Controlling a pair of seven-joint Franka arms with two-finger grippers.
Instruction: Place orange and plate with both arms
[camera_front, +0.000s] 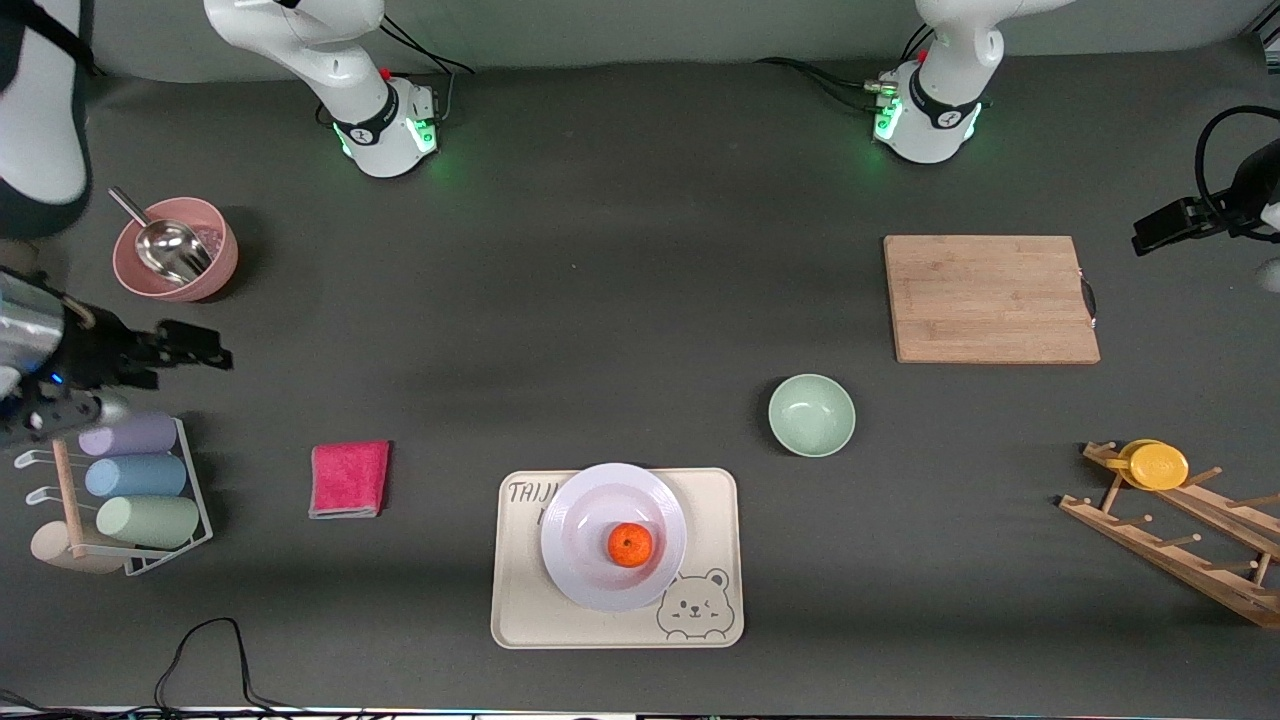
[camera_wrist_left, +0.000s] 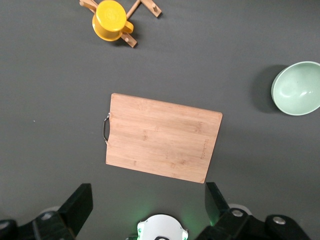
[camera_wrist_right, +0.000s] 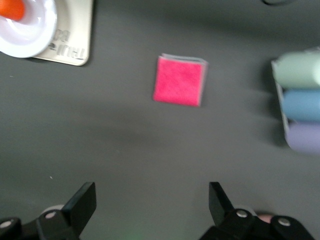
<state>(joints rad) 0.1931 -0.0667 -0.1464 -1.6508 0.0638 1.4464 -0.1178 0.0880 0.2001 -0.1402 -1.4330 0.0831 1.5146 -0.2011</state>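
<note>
The orange (camera_front: 630, 545) lies in the white plate (camera_front: 590, 570). The plate rests on the cream bear tray (camera_front: 715, 500), near the front camera. The right wrist view shows the plate (camera_wrist_right: 30, 37) and the orange (camera_wrist_right: 10, 7) at its edge. My right gripper (camera_front: 205, 350) is open and empty, up over the right arm's end of the table, above the cup rack; its own view (camera_wrist_right: 150, 202) shows bare mat between the fingers. My left gripper (camera_front: 1150, 235) is open and empty, high at the left arm's end beside the cutting board, with a white robot base between the fingers in its own view (camera_wrist_left: 148, 205).
A wooden cutting board (camera_front: 990, 298) and a mint-green bowl (camera_front: 811, 414) lie toward the left arm's end, with a wooden rack (camera_front: 1170, 540) holding a yellow cup (camera_front: 1155, 465). A pink cloth (camera_front: 348, 478), a cup rack (camera_front: 135, 490) and a pink bowl with a scoop (camera_front: 175, 250) are at the right arm's end.
</note>
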